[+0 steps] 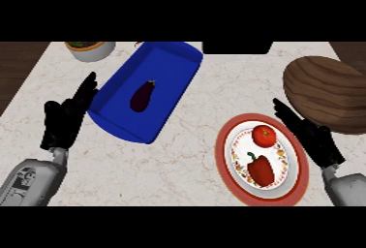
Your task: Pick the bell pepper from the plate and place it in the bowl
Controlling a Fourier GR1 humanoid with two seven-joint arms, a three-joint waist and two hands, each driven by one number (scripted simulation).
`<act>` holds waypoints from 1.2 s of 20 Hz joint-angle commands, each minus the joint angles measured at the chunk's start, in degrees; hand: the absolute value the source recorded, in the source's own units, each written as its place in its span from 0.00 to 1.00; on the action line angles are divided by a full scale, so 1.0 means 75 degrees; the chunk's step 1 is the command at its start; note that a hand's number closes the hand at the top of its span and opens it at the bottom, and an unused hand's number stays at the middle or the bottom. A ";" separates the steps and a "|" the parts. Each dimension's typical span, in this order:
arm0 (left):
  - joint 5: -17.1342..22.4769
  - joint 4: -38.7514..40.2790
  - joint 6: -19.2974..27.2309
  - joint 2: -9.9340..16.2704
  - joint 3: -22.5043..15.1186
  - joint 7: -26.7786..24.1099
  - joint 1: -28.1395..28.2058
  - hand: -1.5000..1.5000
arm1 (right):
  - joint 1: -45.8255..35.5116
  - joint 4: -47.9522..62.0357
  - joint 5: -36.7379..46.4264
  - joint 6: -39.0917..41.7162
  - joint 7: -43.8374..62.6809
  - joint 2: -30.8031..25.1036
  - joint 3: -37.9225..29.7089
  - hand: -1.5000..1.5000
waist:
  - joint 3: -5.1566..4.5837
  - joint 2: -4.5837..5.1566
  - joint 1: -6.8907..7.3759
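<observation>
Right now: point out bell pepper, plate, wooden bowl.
bell pepper (262,169), head view, middle of its red body.
plate (230,140), head view, bare red rim at upper left.
wooden bowl (325,92), head view, middle of its wood surface.

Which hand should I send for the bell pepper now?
Probably the right hand: it sits open beside the plate holding the bell pepper, with the wooden bowl just beyond. The left hand is across the counter, by the blue tray.

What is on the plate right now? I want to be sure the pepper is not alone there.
On the plate lie a red bell pepper and, above it in the view, a tomato. Nothing covers them; the right hand stands open beside the plate's rim.
</observation>
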 commanded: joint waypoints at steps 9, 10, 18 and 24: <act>0.0176 -0.0591 0.0631 -0.1047 0.0037 -0.0716 0.0744 0.50 | 0.1601 -0.1131 0.0290 -0.1673 -0.1747 0.1263 -0.0468 0.00 | -0.0081 0.0273 -0.0535; 0.0199 -0.0655 0.0647 -0.1109 0.0000 -0.0686 0.0799 0.50 | 0.2011 -0.1214 -0.0256 -0.1611 -0.2181 0.1821 -0.0459 0.00 | -0.0066 0.0279 -0.0543; -0.0204 -0.0493 0.0710 -0.1457 -0.0193 -0.1246 0.0937 0.50 | 0.3876 -0.3596 -0.0935 -0.1073 -0.3802 0.1747 -0.1040 0.00 | -0.0099 0.0341 -0.0240; -0.0187 -0.0874 0.0563 -0.1567 -0.0303 -0.0861 0.1038 0.50 | 0.3705 -0.4422 -0.0885 -0.1236 -0.1548 0.0350 -0.2143 0.00 | -0.0103 0.0345 -0.0171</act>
